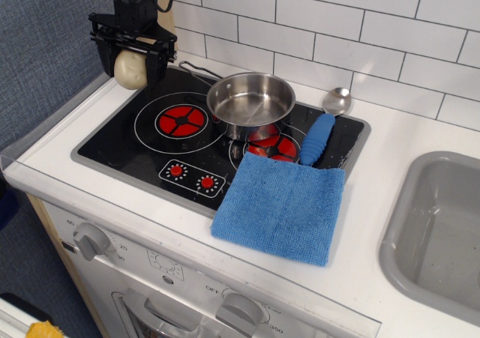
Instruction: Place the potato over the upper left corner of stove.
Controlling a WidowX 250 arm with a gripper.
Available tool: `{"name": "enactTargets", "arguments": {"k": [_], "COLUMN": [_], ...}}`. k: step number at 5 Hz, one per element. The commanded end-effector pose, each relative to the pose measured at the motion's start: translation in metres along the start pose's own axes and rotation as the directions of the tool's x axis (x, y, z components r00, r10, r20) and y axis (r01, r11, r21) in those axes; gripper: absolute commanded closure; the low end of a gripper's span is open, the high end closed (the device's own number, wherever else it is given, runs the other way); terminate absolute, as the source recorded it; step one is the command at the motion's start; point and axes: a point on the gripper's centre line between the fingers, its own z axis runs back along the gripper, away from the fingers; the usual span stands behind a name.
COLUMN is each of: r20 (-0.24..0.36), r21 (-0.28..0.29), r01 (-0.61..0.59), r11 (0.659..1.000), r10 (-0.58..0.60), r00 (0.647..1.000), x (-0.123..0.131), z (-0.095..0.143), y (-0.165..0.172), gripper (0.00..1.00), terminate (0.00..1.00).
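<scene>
Nearest the camera, along the front of the white tabletop [97, 195], a square blue microfibre cloth [281, 205] lies flat, its far edge overlapping the front right corner of the flat black glass stove [124, 139] with its grey rim. Just left of the cloth sit the stove's two small red dials [192, 176]. At the right edge a grey sink basin [439, 225] is set into the tabletop. Farther back, a shiny steel pot [250, 104] stands on the stove, partly over the right red burner mark, its wire handle pointing toward the back left. Beside it to the right, a spoon with a blue ribbed handle and silver bowl [324, 125] lies slanted, the bowl resting off the stove near the white tiled wall. At the far left, the black gripper [129, 62] hangs above the stove's upper left corner, its fingers [157, 63] clamped on the smooth pale beige egg-shaped potato [130, 69], which is held clear of the glass.
</scene>
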Motion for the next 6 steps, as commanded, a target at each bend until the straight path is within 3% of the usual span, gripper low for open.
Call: {"name": "enactTargets", "arguments": {"k": [1, 2, 3, 4, 5, 6], "r20": [0.089, 0.111, 0.121, 0.130, 0.145, 0.188], "r21": [-0.049, -0.089, -0.107, -0.105, -0.067, -0.016], "r01": [0.071, 0.086, 0.089, 0.096, 0.109, 0.125], "r11": [0.996, 0.992, 0.990, 0.990, 0.992, 0.992], "r10": [-0.066, -0.076, -0.076, -0.082, -0.099, -0.120], "r00": [0.994, 0.991, 0.990, 0.988, 0.984, 0.975], "x": [0.005, 0.005, 0.003, 0.003, 0.000, -0.008], "z": [0.008, 0.006, 0.007, 0.013, 0.031, 0.065], "y": [-0.012, -0.018, -0.021, -0.022, -0.025, -0.029], "gripper": [1.00, 1.00, 0.00, 0.00, 0.00, 0.00], "terminate": [0.00, 0.00, 0.00, 0.00, 0.00, 0.00]}}
